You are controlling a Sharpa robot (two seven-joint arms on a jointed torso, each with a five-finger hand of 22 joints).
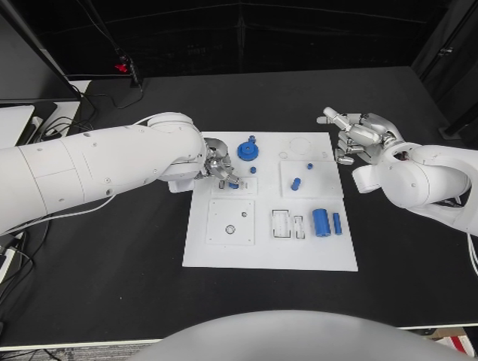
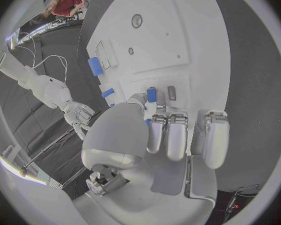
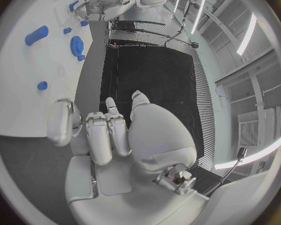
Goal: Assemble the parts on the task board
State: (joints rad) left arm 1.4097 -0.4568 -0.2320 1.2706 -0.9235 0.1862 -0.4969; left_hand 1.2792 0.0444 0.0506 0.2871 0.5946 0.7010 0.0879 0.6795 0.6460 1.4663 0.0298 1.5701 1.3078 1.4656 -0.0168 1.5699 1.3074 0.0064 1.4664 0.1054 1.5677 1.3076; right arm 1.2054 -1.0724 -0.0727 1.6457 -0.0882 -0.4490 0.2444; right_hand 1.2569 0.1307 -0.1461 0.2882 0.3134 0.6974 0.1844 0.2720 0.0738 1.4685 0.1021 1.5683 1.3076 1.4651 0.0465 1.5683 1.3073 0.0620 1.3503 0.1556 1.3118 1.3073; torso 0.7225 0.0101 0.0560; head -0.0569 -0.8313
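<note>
The white task board (image 1: 223, 252) lies mid-table. My left hand (image 1: 218, 165) hovers over its upper left part and pinches a small blue part (image 1: 232, 183) (image 2: 151, 95) between thumb and fingertip, just above a small recess (image 2: 171, 92). A blue gear (image 1: 248, 153) (image 3: 76, 45) stands beside that hand. A short blue peg (image 1: 296, 183), a blue cylinder (image 1: 321, 221) (image 2: 95, 66) (image 3: 36, 35) and a thin blue bar (image 1: 336, 222) lie on the board's right half. My right hand (image 1: 358, 135) (image 3: 97, 132) floats off the board's upper right corner, fingers apart, holding nothing.
The board carries square inset plates (image 1: 230, 222) and empty slots (image 1: 289, 224). Black table (image 1: 108, 263) surrounds the board. Cables (image 1: 54, 124) and a white object (image 1: 0, 124) lie at the table's far left edge.
</note>
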